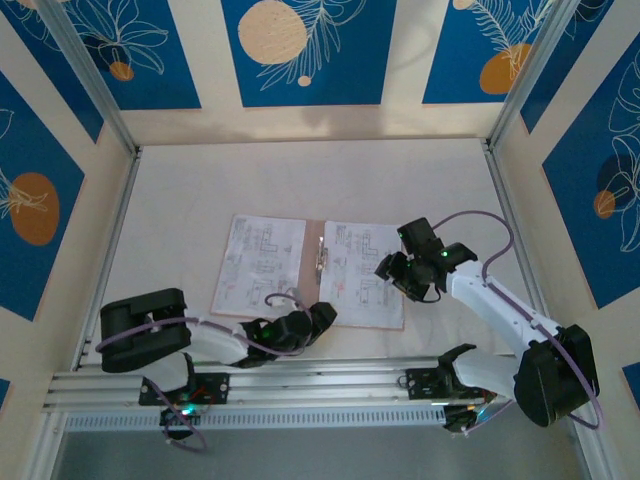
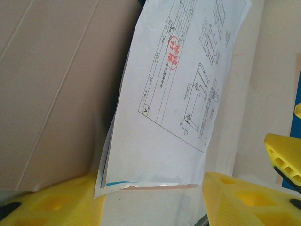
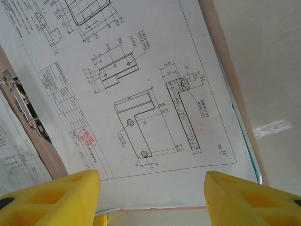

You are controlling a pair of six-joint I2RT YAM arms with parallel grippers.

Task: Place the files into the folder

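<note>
The pinkish-tan folder lies open on the table, with a metal clip at its spine. Printed white files cover both halves: one sheet on the left and a stack on the right. My left gripper is at the folder's near edge by the spine. It is open, and its yellow fingers stand either side of the stack's near edge. A cyan sheet peeks from under that stack. My right gripper hovers open over the right stack, holding nothing.
Aluminium rails run along the table's near edge beside the arm bases. Frame posts and blue-patterned wall panels close in the left, right and far sides. Bare tabletop lies beyond the folder.
</note>
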